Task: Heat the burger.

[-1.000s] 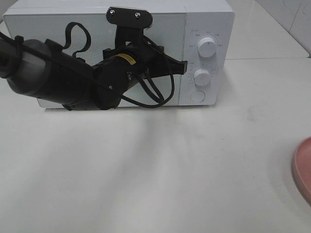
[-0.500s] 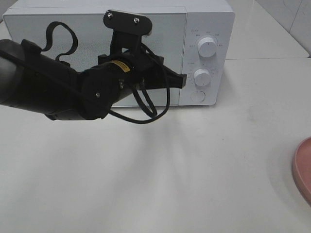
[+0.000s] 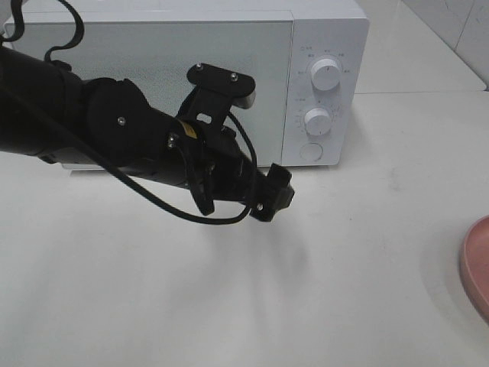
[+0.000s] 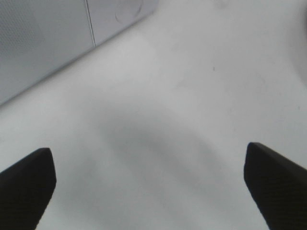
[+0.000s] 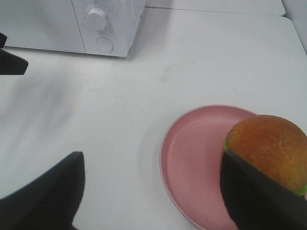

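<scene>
The burger (image 5: pixel 268 146), a golden-brown bun with a green lettuce edge, sits on the pink plate (image 5: pixel 192 158) in the right wrist view. My right gripper (image 5: pixel 151 155) is open above the plate's edge, and one finger (image 5: pixel 259 196) covers part of the burger. The exterior view shows only the plate's rim (image 3: pixel 477 267) at the right edge; the burger and right gripper are out of that view. My left gripper (image 3: pixel 273 195) hangs open over the table in front of the white microwave (image 3: pixel 328 46). Nothing is between its fingers (image 4: pixel 26 187).
The microwave's door (image 3: pixel 153 53) is closed, with two knobs (image 3: pixel 326 75) and a round button (image 3: pixel 311 151) on its right panel. The black left arm and its cable (image 3: pixel 114 138) cross in front of the door. Bare white table (image 3: pixel 229 306) lies toward the front.
My left gripper has pulled away from the right edge of the microwave door, dropped toward the table and gone from shut to open. The door stays closed.
</scene>
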Robot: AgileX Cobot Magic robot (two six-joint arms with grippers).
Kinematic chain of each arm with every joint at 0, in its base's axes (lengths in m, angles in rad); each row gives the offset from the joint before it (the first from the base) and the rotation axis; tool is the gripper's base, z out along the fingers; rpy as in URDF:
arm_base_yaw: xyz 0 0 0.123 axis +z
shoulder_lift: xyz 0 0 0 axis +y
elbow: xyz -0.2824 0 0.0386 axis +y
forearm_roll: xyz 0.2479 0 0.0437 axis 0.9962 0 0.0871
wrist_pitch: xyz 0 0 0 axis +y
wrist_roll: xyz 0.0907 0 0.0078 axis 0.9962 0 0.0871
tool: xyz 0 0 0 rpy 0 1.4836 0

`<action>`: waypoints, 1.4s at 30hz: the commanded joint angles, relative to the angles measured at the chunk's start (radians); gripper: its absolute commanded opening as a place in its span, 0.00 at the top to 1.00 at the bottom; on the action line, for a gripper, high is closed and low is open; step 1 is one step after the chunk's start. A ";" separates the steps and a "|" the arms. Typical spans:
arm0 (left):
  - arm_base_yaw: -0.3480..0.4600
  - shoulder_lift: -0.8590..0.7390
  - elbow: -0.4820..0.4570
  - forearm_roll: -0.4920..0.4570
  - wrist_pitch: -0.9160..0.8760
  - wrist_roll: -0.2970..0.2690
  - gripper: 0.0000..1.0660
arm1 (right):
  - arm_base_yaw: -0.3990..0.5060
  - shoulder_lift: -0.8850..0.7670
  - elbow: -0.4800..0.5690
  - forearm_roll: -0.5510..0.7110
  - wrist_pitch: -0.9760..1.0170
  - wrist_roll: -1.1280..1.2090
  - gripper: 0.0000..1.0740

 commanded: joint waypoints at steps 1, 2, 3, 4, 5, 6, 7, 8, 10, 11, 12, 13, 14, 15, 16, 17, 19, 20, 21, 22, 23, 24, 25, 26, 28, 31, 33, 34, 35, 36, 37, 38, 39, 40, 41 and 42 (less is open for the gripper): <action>0.018 -0.034 0.002 0.045 0.176 -0.002 0.06 | -0.006 -0.025 0.001 0.003 0.000 -0.009 0.30; 0.018 -0.034 0.002 0.045 0.176 -0.002 0.06 | -0.006 -0.025 0.001 0.003 0.000 -0.009 0.30; 0.027 -0.043 0.002 0.046 0.220 -0.003 0.06 | -0.006 -0.025 0.001 0.003 0.000 -0.009 0.30; 0.047 -0.066 0.002 0.046 0.308 -0.012 0.06 | -0.006 -0.025 0.001 0.003 0.000 -0.009 0.30; 0.047 -0.066 0.002 0.046 0.308 -0.012 0.06 | -0.006 -0.025 0.001 0.003 0.000 -0.009 0.30; 0.061 -0.079 0.002 0.046 0.338 -0.017 0.06 | -0.006 -0.025 0.001 0.003 0.000 -0.009 0.30; 0.098 -0.102 0.002 0.046 0.396 -0.029 0.06 | -0.006 -0.025 0.001 0.003 0.000 -0.009 0.30; 0.098 -0.102 0.002 0.046 0.396 -0.029 0.06 | -0.006 -0.025 0.001 0.003 0.000 -0.009 0.30; 0.162 -0.141 0.002 0.046 0.474 -0.031 0.06 | -0.006 -0.025 0.001 0.003 0.000 -0.009 0.30; 0.162 -0.141 0.002 0.046 0.474 -0.031 0.06 | -0.006 -0.025 0.001 0.003 0.000 -0.009 0.30; 0.186 -0.156 0.002 0.046 0.498 -0.037 0.06 | -0.006 -0.025 0.001 0.003 0.000 -0.009 0.30; 0.230 -0.181 0.002 0.049 0.541 -0.054 0.06 | -0.006 -0.025 0.001 0.003 0.000 -0.009 0.30; 0.230 -0.181 0.002 0.049 0.541 -0.054 0.06 | -0.006 -0.025 0.001 0.003 0.000 -0.009 0.30; 0.277 -0.204 0.002 0.054 0.586 -0.055 0.06 | -0.006 -0.025 0.001 0.003 0.000 -0.009 0.30; 0.301 -0.215 0.002 0.057 0.608 -0.055 0.06 | -0.006 -0.025 0.001 0.003 0.000 -0.009 0.30; 0.301 -0.215 0.002 0.057 0.608 -0.055 0.06 | -0.006 -0.025 0.001 0.003 0.000 -0.009 0.30; 0.358 -0.243 0.005 0.057 0.659 -0.055 0.06 | -0.006 -0.025 0.001 0.003 0.000 -0.009 0.30; 0.358 -0.243 0.005 0.057 0.659 -0.055 0.06 | -0.006 -0.025 0.001 0.003 0.000 -0.009 0.30; 0.401 -0.264 0.008 0.058 0.690 -0.057 0.06 | -0.006 -0.025 0.001 0.003 0.000 -0.009 0.30; 0.401 -0.264 0.008 0.058 0.690 -0.057 0.06 | -0.006 -0.025 0.001 0.003 0.000 -0.009 0.30; 0.421 -0.274 0.009 0.057 0.702 -0.060 0.06 | -0.006 -0.025 0.001 0.003 0.000 -0.009 0.30; 0.457 -0.287 0.018 0.060 0.717 -0.076 0.06 | -0.006 -0.025 0.001 0.003 0.000 -0.009 0.30; 0.457 -0.287 0.018 0.060 0.717 -0.076 0.06 | -0.006 -0.025 0.001 0.003 0.000 -0.009 0.30; 0.477 -0.296 0.026 0.063 0.720 -0.081 0.06 | -0.006 -0.025 0.001 0.003 0.000 -0.009 0.30; 0.512 -0.310 0.046 0.065 0.728 -0.087 0.06 | -0.006 -0.025 0.001 0.003 0.000 -0.009 0.30; 0.562 -0.341 0.089 0.065 0.741 -0.098 0.06 | -0.006 -0.025 0.001 0.003 0.000 -0.009 0.30; 0.607 -0.379 0.129 0.073 0.757 -0.099 0.06 | -0.006 -0.025 0.001 0.003 0.000 -0.009 0.30; 0.607 -0.379 0.129 0.073 0.757 -0.099 0.06 | -0.006 -0.025 0.001 0.003 0.000 -0.009 0.30; 0.631 -0.406 0.150 0.090 0.768 -0.111 0.06 | -0.006 -0.025 0.001 0.003 0.000 -0.009 0.30; 0.643 -0.424 0.163 0.110 0.769 -0.127 0.06 | -0.006 -0.025 0.001 0.003 0.000 -0.009 0.30; 0.643 -0.424 0.163 0.110 0.769 -0.127 0.06 | -0.006 -0.025 0.001 0.003 0.000 -0.009 0.30; 0.664 -0.458 0.185 0.163 0.771 -0.167 0.06 | -0.006 -0.025 0.001 0.003 0.000 -0.009 0.30; 0.676 -0.477 0.193 0.196 0.775 -0.195 0.06 | -0.006 -0.025 0.001 0.003 0.000 -0.009 0.30; 0.676 -0.477 0.193 0.196 0.775 -0.195 0.06 | -0.006 -0.025 0.001 0.003 0.000 -0.009 0.30; 0.698 -0.517 0.208 0.260 0.786 -0.247 0.06 | -0.006 -0.025 0.001 0.003 0.000 -0.009 0.30; 0.705 -0.533 0.216 0.280 0.790 -0.263 0.06 | -0.006 -0.025 0.001 0.003 0.000 -0.009 0.30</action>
